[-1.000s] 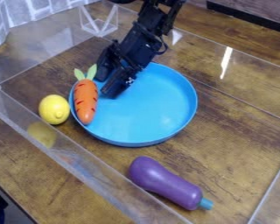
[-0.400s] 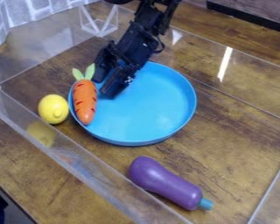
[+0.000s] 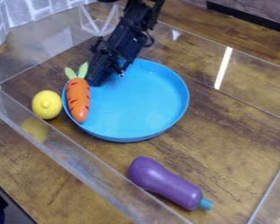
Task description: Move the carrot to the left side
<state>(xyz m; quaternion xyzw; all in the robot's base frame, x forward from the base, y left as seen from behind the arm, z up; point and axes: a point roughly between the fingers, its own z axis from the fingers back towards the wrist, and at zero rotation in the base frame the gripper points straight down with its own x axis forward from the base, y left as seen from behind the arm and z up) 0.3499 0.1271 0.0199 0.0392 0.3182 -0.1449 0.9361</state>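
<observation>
The orange carrot with its green leafy top lies across the left rim of the blue plate, tip pointing toward me. My black gripper reaches down from the upper middle, its tip at the plate's upper-left rim just right of the carrot's leaves. The fingers look shut. The dark fingers hide whether they pinch the leaves, the rim or nothing.
A yellow lemon sits on the wooden table right beside the carrot on its left. A purple eggplant lies at the front right. Clear plastic walls run along the left and front.
The gripper has shifted left and gone from open to shut. The plate, the carrot and the lemon have all slid a little to the left; the eggplant has stayed put.
</observation>
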